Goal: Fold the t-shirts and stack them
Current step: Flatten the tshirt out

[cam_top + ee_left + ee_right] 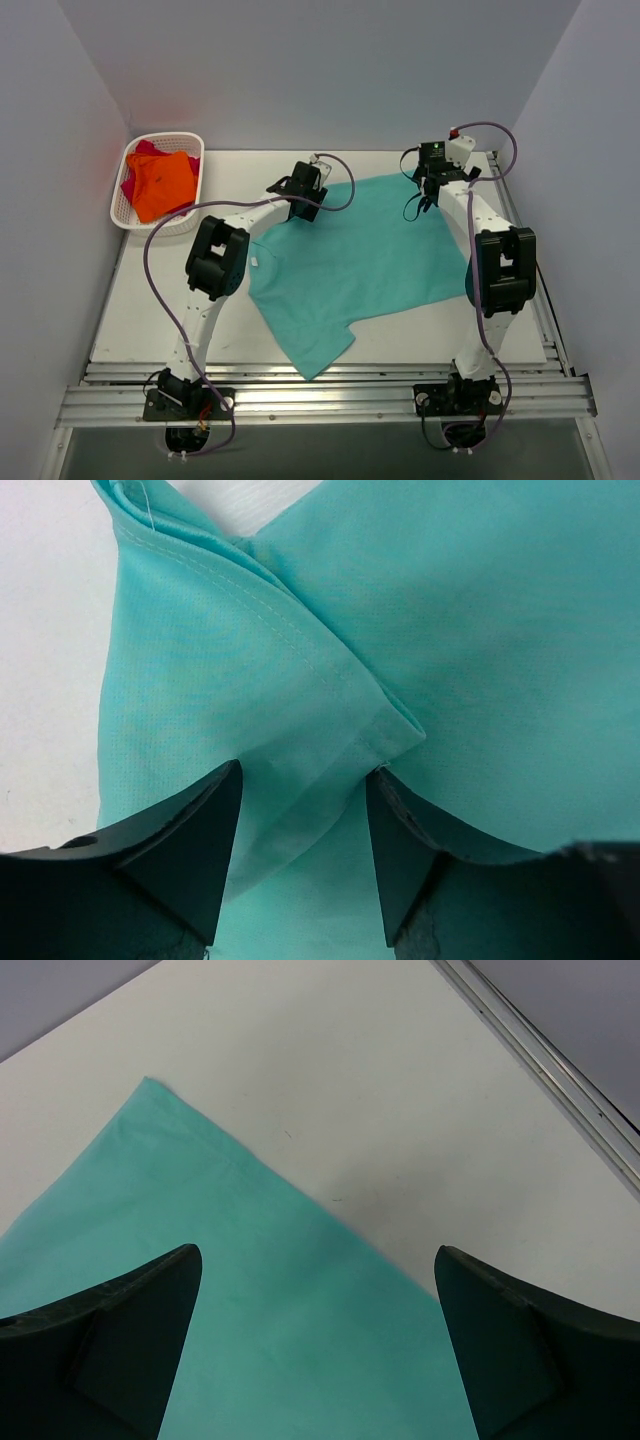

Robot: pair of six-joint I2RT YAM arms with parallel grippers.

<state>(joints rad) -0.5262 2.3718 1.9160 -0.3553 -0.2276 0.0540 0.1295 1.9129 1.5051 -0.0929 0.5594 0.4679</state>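
Note:
The teal-green t-shirt lies spread out on the white table. My left gripper is at its far left sleeve. In the left wrist view the left gripper is open, with a folded sleeve hem lying between the fingers. My right gripper is over the shirt's far right corner. In the right wrist view the right gripper is wide open and empty above that corner. The orange tee lies on the magenta-red tee in the basket.
The white lattice basket stands at the table's far left corner. Metal rails run along the near edge and another rail along the right side. Grey walls close in the table on three sides.

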